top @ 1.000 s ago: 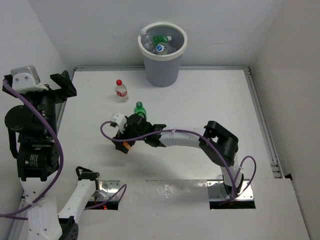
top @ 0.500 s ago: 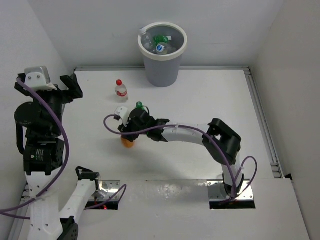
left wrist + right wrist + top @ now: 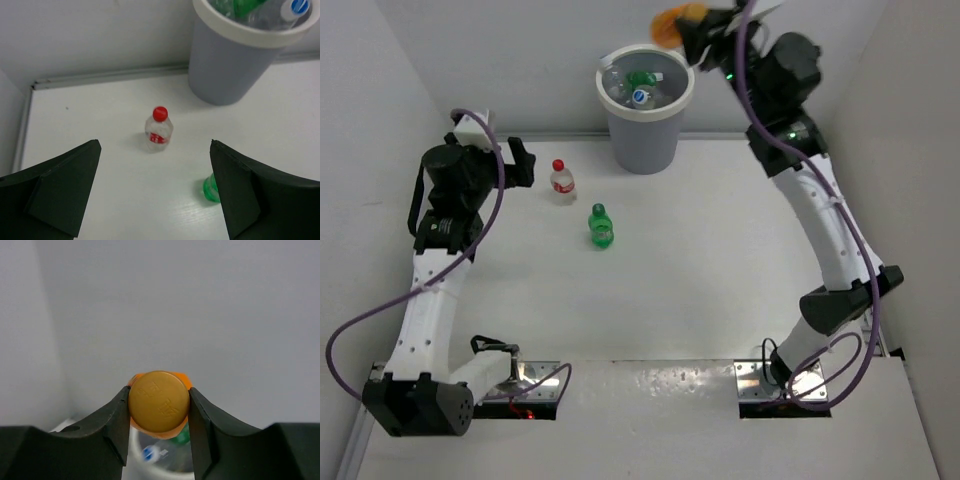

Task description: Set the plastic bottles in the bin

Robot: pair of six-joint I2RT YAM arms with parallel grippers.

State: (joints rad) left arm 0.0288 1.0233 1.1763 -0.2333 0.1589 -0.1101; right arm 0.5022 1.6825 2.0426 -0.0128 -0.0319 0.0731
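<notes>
One squat orange plastic bottle (image 3: 670, 25), pinched in the air above the round light-grey plastic bin (image 3: 645, 140).

Seen end-on from the right wrist, its round golden-orange cap faces the camera with brighter orange plastic showing around the edge, and the right fingers (image 3: 115, 430) press on it from both sides. Below it the bin's thick pale rim rings a pile of bottles, one green and one clear with a blue cap (image 3: 640, 97). On the white desk (image 3: 720, 260) in front of the bin stands a clear red-capped bottle (image 3: 159, 131), with a green bottle (image 3: 601, 226) near it. The left fingers (image 3: 60, 190) are spread wide, empty, facing the red-capped bottle.
</notes>
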